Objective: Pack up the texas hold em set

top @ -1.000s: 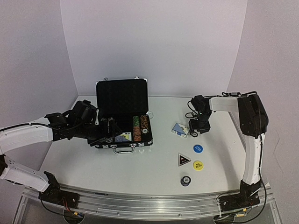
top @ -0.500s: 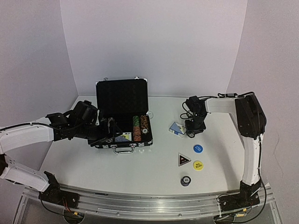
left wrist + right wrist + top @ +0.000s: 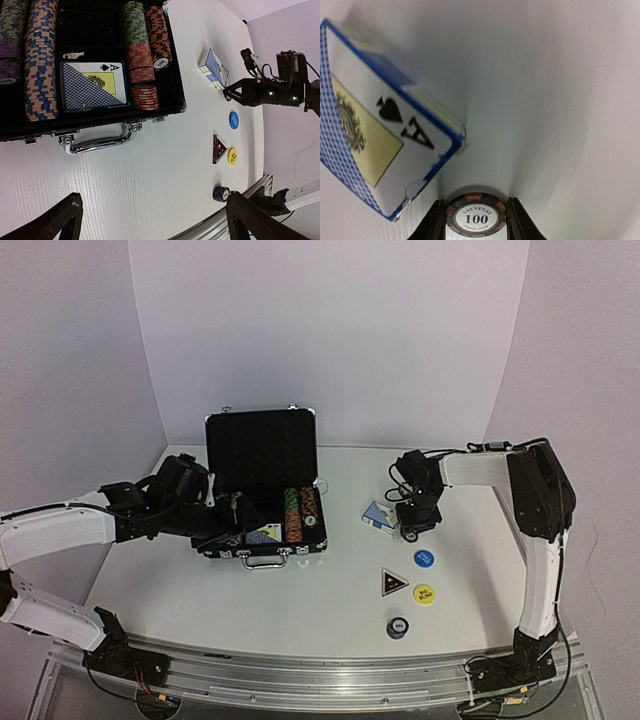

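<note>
The black silver-trimmed case (image 3: 262, 452) stands open, with rows of striped chips (image 3: 142, 55) and a blue card deck (image 3: 92, 85) inside. A second blue deck (image 3: 375, 145) lies on the table to the right of it. Just beside this deck my right gripper (image 3: 476, 220) is shut on a black-and-orange 100 poker chip (image 3: 476, 216) that lies flat on the table. My left gripper (image 3: 155, 220) hangs open at the case's front left, holding nothing. A blue button (image 3: 424, 559), a yellow button (image 3: 424, 594) and a black triangular marker (image 3: 393, 582) lie at the front right.
A small stack of purple chips (image 3: 398, 627) sits near the table's front edge, by the rail (image 3: 320, 665). The case handle (image 3: 97, 142) faces the front. White walls close in the back and both sides.
My right gripper has shifted slightly left toward the loose deck and its fingers have closed onto the 100 chip. The left arm has barely moved.
</note>
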`<control>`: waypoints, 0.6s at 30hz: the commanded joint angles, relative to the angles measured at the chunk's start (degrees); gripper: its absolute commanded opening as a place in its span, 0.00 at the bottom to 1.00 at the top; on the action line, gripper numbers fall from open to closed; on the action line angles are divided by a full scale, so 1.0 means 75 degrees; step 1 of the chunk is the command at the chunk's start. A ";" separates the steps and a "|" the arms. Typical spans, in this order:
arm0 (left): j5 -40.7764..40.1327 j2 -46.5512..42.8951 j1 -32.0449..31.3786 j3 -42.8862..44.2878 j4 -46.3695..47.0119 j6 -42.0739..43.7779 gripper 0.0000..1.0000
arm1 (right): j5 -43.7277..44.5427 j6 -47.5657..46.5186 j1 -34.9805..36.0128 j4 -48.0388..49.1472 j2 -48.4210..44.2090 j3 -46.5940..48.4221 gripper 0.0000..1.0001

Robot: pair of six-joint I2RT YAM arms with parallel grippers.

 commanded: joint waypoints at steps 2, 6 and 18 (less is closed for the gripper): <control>0.0207 0.0172 -0.0005 -0.0092 0.0518 0.0087 1.00 | -0.0176 0.0016 0.0364 -0.0460 -0.1045 -0.0434 0.34; 0.0379 0.0372 -0.0005 -0.0042 0.0697 0.0091 1.00 | -0.0334 -0.0020 0.0686 -0.0473 -0.1564 -0.0756 0.34; 0.0714 0.0929 -0.0006 0.0207 0.0809 0.0239 1.00 | 0.0095 0.0074 0.0363 -0.0583 -0.0974 -0.0706 0.64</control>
